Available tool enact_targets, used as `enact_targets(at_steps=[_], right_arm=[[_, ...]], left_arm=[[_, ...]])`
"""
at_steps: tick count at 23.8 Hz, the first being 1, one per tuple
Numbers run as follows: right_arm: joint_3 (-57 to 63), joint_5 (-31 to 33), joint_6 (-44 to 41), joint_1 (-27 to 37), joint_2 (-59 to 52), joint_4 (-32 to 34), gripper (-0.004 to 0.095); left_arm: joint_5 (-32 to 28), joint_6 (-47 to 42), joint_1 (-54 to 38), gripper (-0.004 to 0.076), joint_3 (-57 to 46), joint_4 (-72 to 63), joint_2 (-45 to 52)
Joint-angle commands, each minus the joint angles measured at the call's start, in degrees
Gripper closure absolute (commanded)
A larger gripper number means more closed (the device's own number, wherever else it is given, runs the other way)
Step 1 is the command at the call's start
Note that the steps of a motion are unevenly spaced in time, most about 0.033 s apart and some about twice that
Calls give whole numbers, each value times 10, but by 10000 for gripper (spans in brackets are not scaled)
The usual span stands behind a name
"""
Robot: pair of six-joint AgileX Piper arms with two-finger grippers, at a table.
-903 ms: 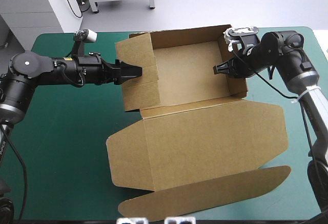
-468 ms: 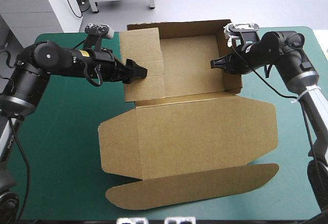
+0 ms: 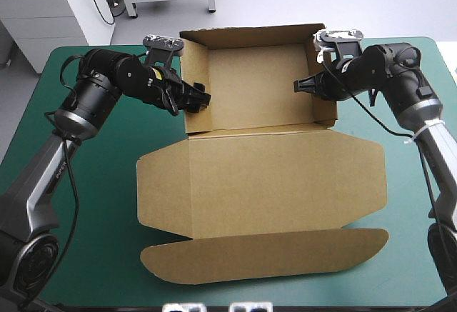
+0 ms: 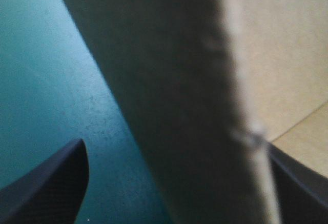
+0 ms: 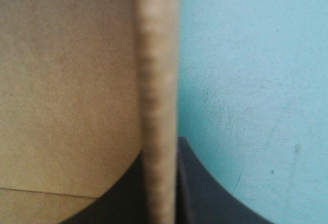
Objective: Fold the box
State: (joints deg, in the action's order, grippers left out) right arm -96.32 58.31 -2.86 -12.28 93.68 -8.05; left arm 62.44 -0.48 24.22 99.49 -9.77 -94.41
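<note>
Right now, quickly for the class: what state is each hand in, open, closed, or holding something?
Left hand: open, astride the left wall of the box.
Right hand: shut on the box, at its right wall.

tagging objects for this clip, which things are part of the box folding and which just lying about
In the job: box; left gripper, open astride one side wall; right gripper, shut on the opposite wall.
Just there: teal-green cover only.

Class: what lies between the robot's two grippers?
Only the bare tray floor of the box, with nothing in it. The left gripper is at its left wall, the right gripper at its right wall. The high view shows this.
</note>
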Motion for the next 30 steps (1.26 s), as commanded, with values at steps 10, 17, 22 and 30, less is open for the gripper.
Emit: enact_targets(at_steps=[10, 17, 22, 30], right_arm=[[-23, -26, -5, 0, -26, -1, 920], [-23, 10, 9, 0, -4, -2, 920], [-23, 51, 24, 0, 60, -6, 921], [-23, 119, 35, 0, 149, -2, 922]], left_arm=[[-64, -15, 5, 609, 20, -32, 11], [-19, 22, 5, 730, 20, -33, -39], [17, 30, 5, 730, 20, -21, -96], [93, 45, 5, 732, 20, -15, -174]])
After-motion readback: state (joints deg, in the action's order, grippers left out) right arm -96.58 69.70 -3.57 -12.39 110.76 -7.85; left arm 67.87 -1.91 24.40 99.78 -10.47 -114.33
